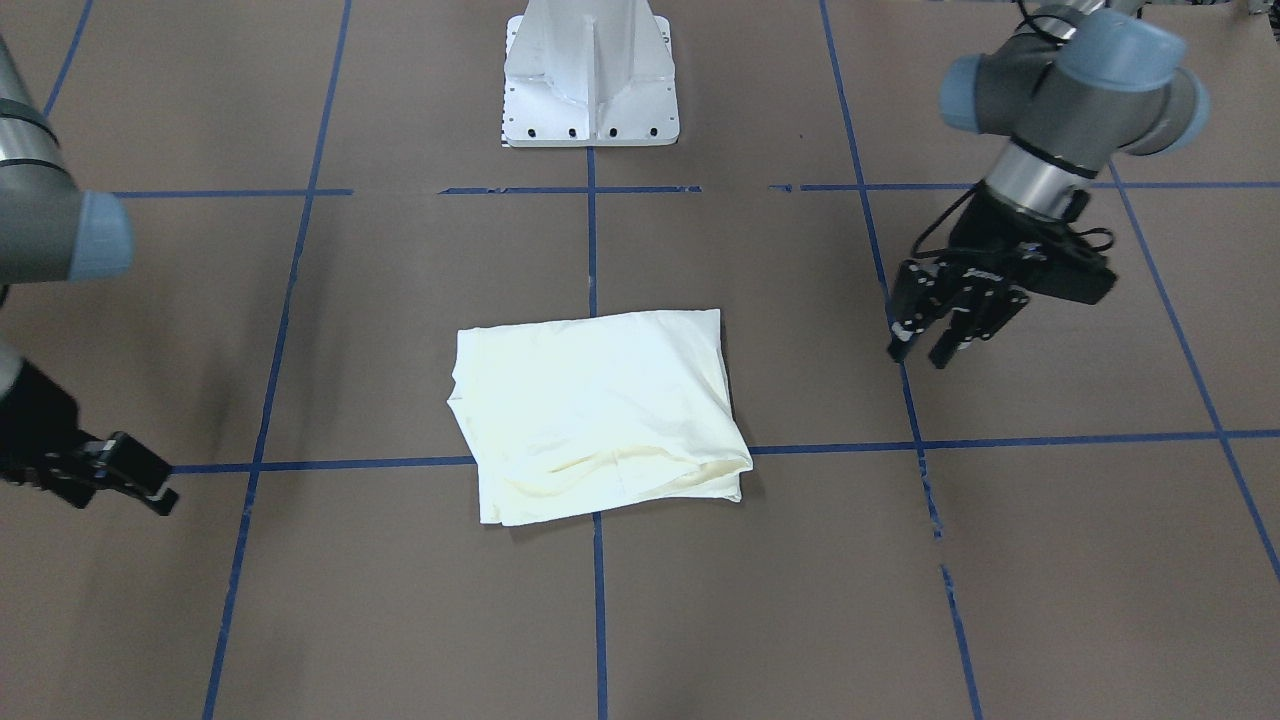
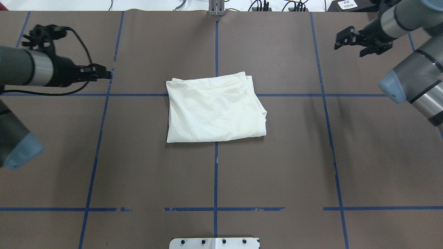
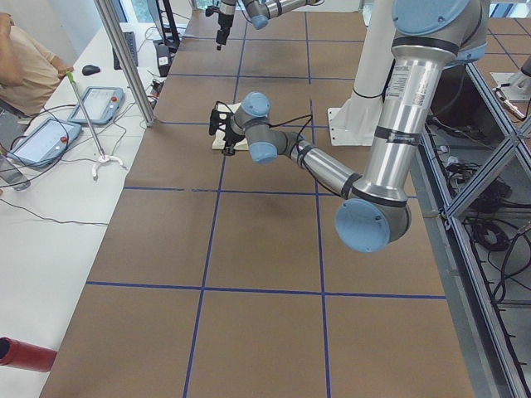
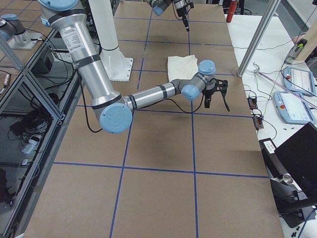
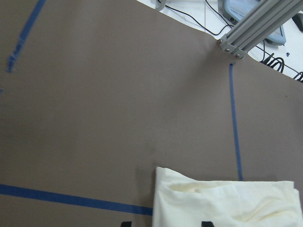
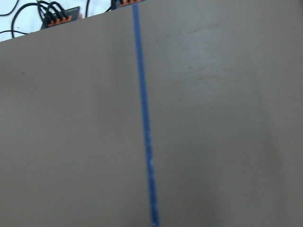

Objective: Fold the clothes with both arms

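2 tools, left tool (image 1: 918, 357) and right tool (image 2: 349, 48), gape empty; folded T-shirt (image 2: 216, 107) shows only plain cream.

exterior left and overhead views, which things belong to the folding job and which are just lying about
Job in hand:
cream T-shirt, folded on the table
left end effector, open
right end effector, open

Just lying about:
white pedestal base
control tablets on the side bench
red cylinder at the bench's near end

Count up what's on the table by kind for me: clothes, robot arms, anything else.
Cream shirt: 1
Robot arms: 2 (left arm, right arm)
White pedestal base: 1
Total: 4
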You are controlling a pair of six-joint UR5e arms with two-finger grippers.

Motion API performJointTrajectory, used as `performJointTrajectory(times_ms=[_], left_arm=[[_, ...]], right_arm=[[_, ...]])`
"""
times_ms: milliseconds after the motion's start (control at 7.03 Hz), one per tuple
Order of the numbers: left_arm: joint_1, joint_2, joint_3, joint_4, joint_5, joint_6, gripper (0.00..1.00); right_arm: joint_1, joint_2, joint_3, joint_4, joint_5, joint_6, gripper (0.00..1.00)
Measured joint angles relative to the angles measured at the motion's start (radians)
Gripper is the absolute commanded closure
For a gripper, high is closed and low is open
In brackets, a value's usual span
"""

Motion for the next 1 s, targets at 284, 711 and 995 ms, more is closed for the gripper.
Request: performJointTrajectory(times_ms=[284, 711, 995], left_arm=[[-0.274, 0.135, 0.004, 0.039, -0.168, 0.441, 0.41], [-0.558, 0.144, 0.050, 0.325, -0.274, 0.963, 0.04], [-0.608, 0.109, 0.040, 0.510, -0.289, 1.062, 0.00]], right_arm=[[0.199, -0.085, 0.015, -0.097, 0.136, -0.360, 0.00], [0.341, -0.167, 0.044, -0.299, 0.164, -0.751, 0.00], [0.353, -0.182, 0.053, -0.380, 0.162, -0.840, 0.00]])
